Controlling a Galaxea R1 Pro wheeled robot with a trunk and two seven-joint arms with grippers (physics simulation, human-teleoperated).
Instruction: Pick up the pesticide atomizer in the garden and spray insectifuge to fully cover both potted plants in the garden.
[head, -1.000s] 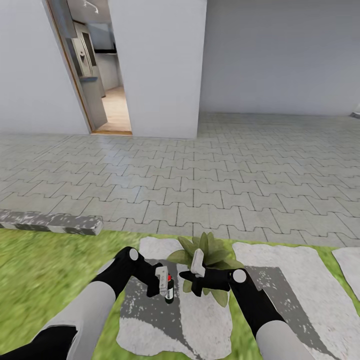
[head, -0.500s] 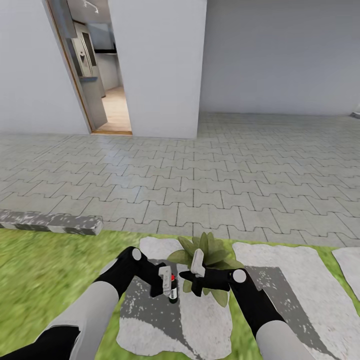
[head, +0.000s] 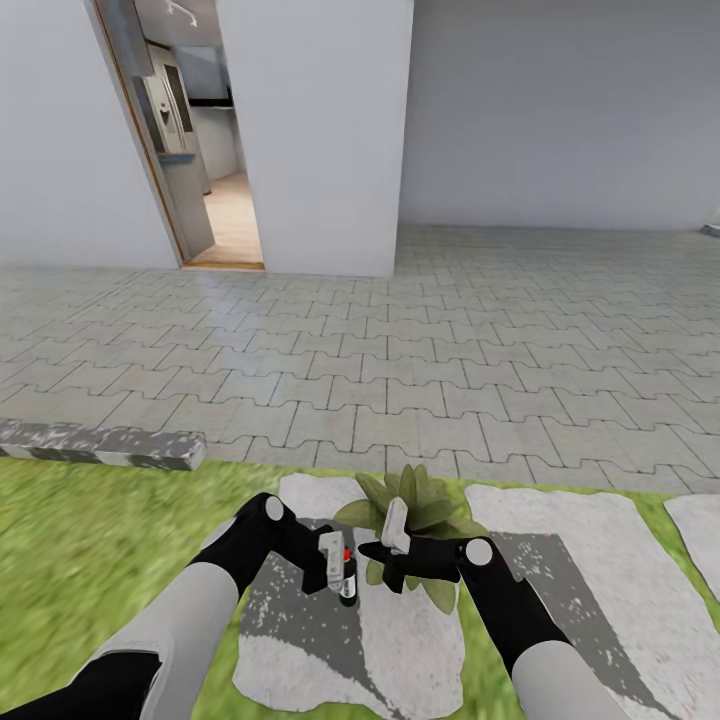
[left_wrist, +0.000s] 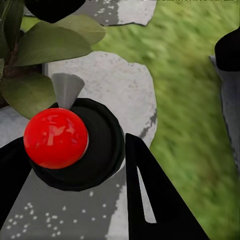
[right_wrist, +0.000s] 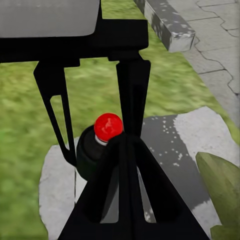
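Note:
The pesticide atomizer is a small dark bottle with a red knob and a grey nozzle cone on its black cap. It stands upright between the fingers of my left gripper, which is shut on it just above a grey stepping stone. One potted plant with pointed green leaves sits right beside it; its pot is hidden. My right gripper hovers in front of that plant with its fingertips together, shut on nothing. The second potted plant is out of view.
Green lawn lies to the left and another stepping stone to the right. A mottled grey kerb edges the interlocking paving. Beyond it stand white walls and an open doorway into the house.
My left gripper has carried the atomizer a little to the right, closer to the plant. The right arm and the camera have stayed put.

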